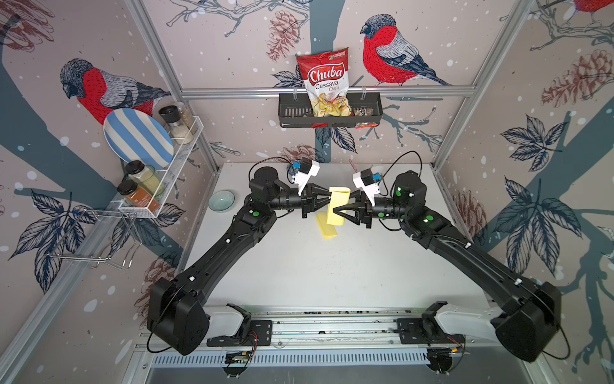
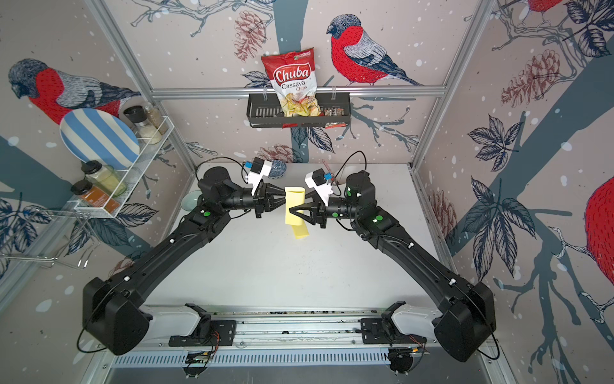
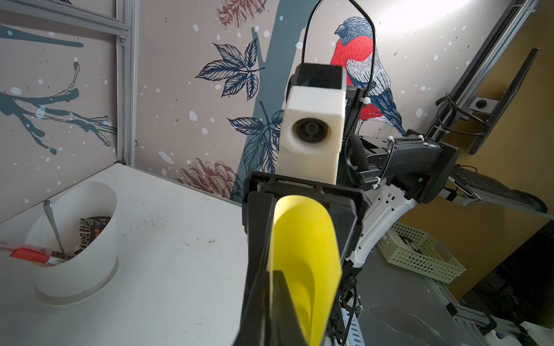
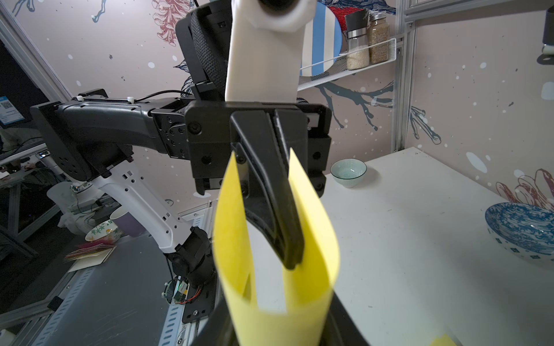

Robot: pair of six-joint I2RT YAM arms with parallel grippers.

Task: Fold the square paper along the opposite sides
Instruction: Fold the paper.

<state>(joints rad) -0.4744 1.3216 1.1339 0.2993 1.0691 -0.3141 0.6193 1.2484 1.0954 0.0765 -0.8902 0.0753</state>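
Left claw (image 1: 328, 200): pressed together on one wall of the yellow paper (image 1: 338, 198), which hangs clear of the worktop (image 1: 299, 272) between my two claws. Right claw (image 1: 344, 203): its jaws stand apart, one on each side of the paper's curl. I cannot tell whether they squeeze it or only flank it.

Containers, as I log them:
- Pale green bowl (image 1: 221, 200): on the worktop well behind the left claw, beside that arm. Empty.
- Blue patterned bowl (image 2: 277, 168): on the worktop just past the left claw, toward the back wall. Nothing shows in the part I can see.
- White tub (image 3: 75, 239): on the worktop beyond the right claw, near the wall. Holds a metal utensil (image 3: 54, 227), a red-capped pen (image 3: 30, 254) and a printed wrapper (image 3: 93, 230).
- Black basket (image 1: 329, 111): on the wall rail beyond both claws. Holds a Chuba chips bag (image 1: 324, 83) and small packets (image 1: 363, 111).
- White wire rack (image 1: 172, 159): on the side wall, far out past the left claw. Holds a blue-striped plate (image 1: 138, 138), a grinder (image 1: 169, 116) and spice jars (image 1: 143, 178).

Paper: plain yellow, bent into an open U. The bend is rounded and the two walls stand apart. A second yellow sheet (image 1: 327, 227) lies flat on the worktop beneath the claws.
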